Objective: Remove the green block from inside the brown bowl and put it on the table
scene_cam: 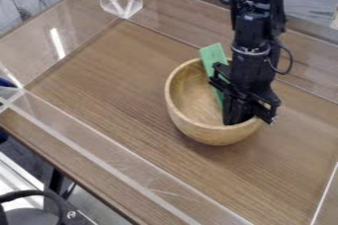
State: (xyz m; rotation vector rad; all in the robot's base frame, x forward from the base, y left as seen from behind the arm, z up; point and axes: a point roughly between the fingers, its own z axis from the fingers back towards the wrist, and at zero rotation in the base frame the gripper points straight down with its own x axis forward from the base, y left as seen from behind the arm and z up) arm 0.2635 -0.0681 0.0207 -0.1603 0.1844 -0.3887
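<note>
One robot arm (254, 34) extends down to the brown bowl (199, 128), which serves as the reference for all positions below. The bowl sits on the table (99, 91), its opening facing upward. The gripper (240, 113) is located inside the bowl opening and covers a large part of the interior and the far rim. Gripper state: clenched. The picture does not show whether any part of the green block is held between the fingertips.

The green block (212, 59) is partly inside the bowl. It stands tilted, with its upper end projecting above the far rim, just beside the dark arm. Its lower portion runs down into the bowl, where the gripper partly hides it.

A clear angular piece (122, 0) is positioned well apart from the bowl, beyond its far side. A black ring-shaped part (38, 195) lies outside the table border, well apart from the bowl on its near side.
</note>
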